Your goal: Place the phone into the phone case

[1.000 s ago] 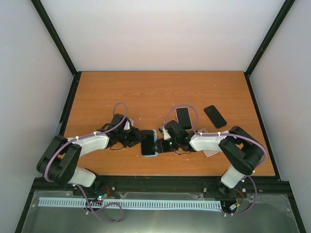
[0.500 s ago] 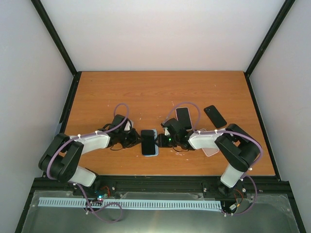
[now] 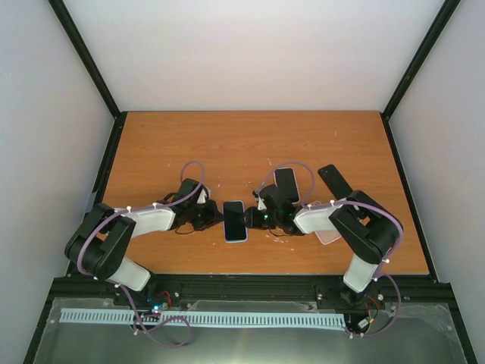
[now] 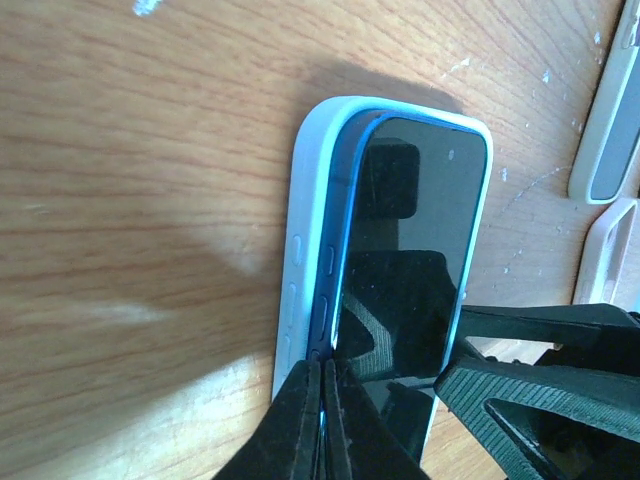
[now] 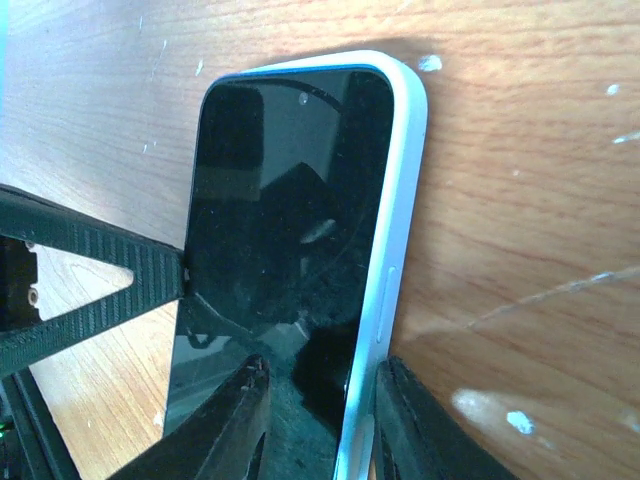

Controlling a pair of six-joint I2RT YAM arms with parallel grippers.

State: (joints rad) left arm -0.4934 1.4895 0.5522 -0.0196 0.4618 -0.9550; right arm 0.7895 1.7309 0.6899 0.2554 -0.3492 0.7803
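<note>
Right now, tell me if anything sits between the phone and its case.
Nothing visible does. The phone already lies in the case; only the long edge by the left tool rides above the case wall.

An orange-brown wooden table (image 3: 227,136) fills a booth of plain white walls (image 3: 250,53) under even, soft light, with black frame bars (image 3: 85,57) rising from its far corners and a grey metal shelf (image 3: 250,345) running below its near edge, carrying a white slotted strip (image 3: 227,319).
</note>
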